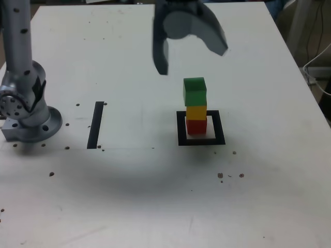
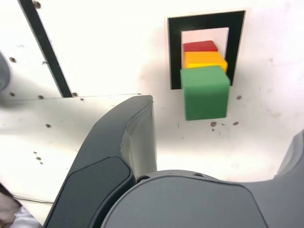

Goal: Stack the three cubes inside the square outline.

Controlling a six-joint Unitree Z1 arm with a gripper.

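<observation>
Three cubes form one upright stack inside the black square outline (image 1: 201, 128) (image 2: 206, 21). The red cube (image 1: 196, 126) (image 2: 200, 46) is at the bottom, the yellow cube (image 1: 196, 112) (image 2: 204, 59) rests on it, and the larger green cube (image 1: 194, 91) (image 2: 205, 91) tops the stack. My gripper (image 1: 192, 59) hangs above and behind the stack, open, with nothing between its fingers (image 2: 126, 142). It touches no cube.
A straight black strip (image 1: 95, 124) (image 2: 45, 46) lies on the white table (image 1: 155, 196), toward the exterior view's left of the outline. The arm's grey base (image 1: 26, 111) stands at the exterior view's far left. Small dark specks dot the tabletop.
</observation>
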